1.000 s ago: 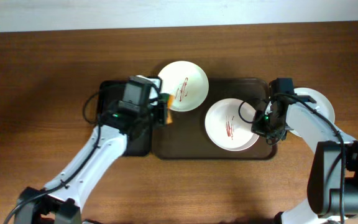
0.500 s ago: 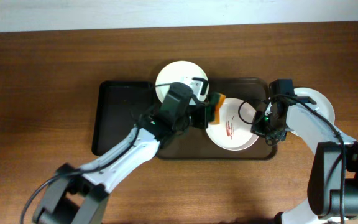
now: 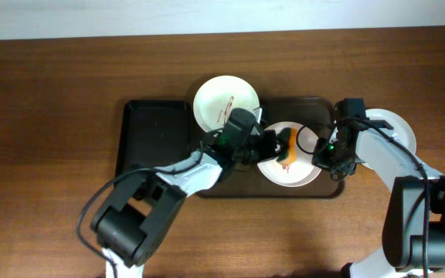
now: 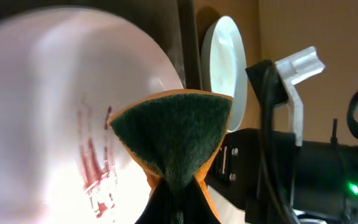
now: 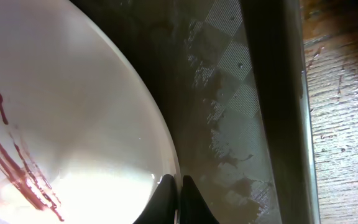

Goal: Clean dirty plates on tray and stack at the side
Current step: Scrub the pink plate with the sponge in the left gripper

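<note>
Wiping step is being carried out: sponge (image 4: 173, 134) is being clamped in left gripper (image 3: 273, 147) over smeared plate (image 3: 284, 174) on tray (image 3: 230, 187). Plate rim is being pinched by closed right gripper (image 5: 178, 191). Next, firm strokes across smears are being called for.

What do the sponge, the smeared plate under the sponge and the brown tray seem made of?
Sponge: orange foam with a dark green fibrous scouring face, folded where pinched.
Plate: glazed ceramic or hard plastic; white, glossy, with bright reflections.
Tray: likely plastic; dark, a fine chequered texture, dull sheen.
</note>
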{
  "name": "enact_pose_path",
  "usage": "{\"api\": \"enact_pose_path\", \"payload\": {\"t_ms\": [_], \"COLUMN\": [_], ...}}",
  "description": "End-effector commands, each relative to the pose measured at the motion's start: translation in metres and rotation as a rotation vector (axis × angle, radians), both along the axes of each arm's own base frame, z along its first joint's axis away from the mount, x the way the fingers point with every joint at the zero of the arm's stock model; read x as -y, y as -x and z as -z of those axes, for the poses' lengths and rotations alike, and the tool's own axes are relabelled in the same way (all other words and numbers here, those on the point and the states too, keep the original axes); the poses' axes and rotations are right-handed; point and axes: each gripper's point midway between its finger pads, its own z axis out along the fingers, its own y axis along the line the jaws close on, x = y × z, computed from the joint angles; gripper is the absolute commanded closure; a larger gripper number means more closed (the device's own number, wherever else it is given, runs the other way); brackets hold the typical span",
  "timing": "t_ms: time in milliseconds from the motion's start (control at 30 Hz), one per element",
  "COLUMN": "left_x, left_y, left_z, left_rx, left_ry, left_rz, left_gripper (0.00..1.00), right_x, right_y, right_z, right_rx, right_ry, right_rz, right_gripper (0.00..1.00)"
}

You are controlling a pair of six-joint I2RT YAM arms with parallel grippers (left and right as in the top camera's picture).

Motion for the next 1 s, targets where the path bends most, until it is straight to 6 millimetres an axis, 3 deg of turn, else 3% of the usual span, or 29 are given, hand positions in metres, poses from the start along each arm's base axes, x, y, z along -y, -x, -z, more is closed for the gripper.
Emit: {"api": "enact_pose_path", "payload": {"t_ms": [0, 300, 433, 633, 733, 967], "left_x": [0.017, 0.025, 0.014, -0.007, -0.011, 0.004], "left_y": [0.011, 0.016, 0.003, -0.004, -0.01, -0.029], "left_z": [0.009, 0.044, 0.059, 0.074, 0.069, 0.029], "left_rx": [-0.111, -0.09, 0.09, 0.147, 0.186, 0.242], "left_ry": [0.056, -0.026, -0.154, -0.275, -0.337, -0.358], "left_rz": [0.007, -0.033, -0.031, 0.026, 0.081, 0.126], "left_gripper": [1.0, 1.0, 1.0, 1.0, 1.0, 1.0], "right_x": [-0.002, -0.002, -0.003, -0.002, -0.002, -0.003], "right_y": [0.017, 0.018, 0.02, 0.02, 0.02, 0.02], "right_z": [0.012, 0.012, 0.012, 0.012, 0.012, 0.012], "right_rx": [-0.058, -0.062, -0.07, -0.071, -0.071, -0.072], "right_ry": [-0.009, -0.009, -0.01, -0.01, -0.01, -0.01], "right_rz": [-0.013, -0.013, -0.013, -0.013, -0.013, -0.013], "right_gripper": [0.96, 0.96, 0.96, 0.96, 0.96, 0.96]}}
